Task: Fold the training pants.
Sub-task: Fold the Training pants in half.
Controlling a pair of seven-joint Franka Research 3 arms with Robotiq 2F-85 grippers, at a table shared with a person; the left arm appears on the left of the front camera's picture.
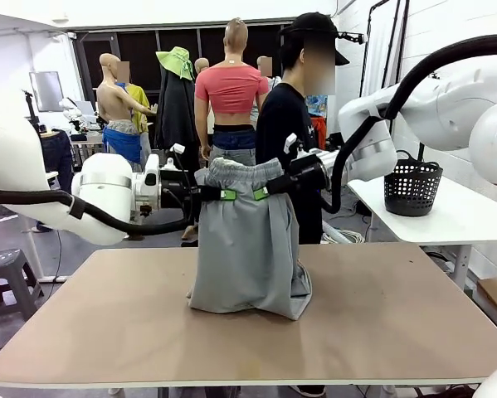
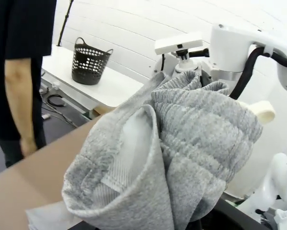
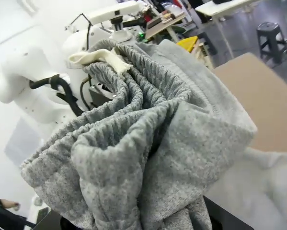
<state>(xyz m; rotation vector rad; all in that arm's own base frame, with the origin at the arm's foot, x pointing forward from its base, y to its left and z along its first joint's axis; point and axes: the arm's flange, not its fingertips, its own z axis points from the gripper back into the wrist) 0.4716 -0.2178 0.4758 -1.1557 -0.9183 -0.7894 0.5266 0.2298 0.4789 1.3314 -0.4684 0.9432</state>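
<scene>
Training pants hanging upright over mid table, gathered waistband up top, bunched between both grippers; lower legs pooling in folds on tabletop. Left gripper pinching waistband at its left end, jaws clamped on fabric, green pads showing. Right gripper doing same at right end, clamped shut on waistband. In left wrist view, ribbed grey waistband crowding frame close up, w/ a cream drawstring end poking out at right. In right wrist view, same elastic folds bunching up, cream cord lying across top.

Sitting on tan wooden table, bare apart from the pants. Standing just behind pants, at far edge: person in black tee, arm hanging down at side. Off to right, white side table carrying black mesh basket; can't tell what's inside. Grey step stool standing on floor at left. White panelled wall running behind on right, dark windows at back.
</scene>
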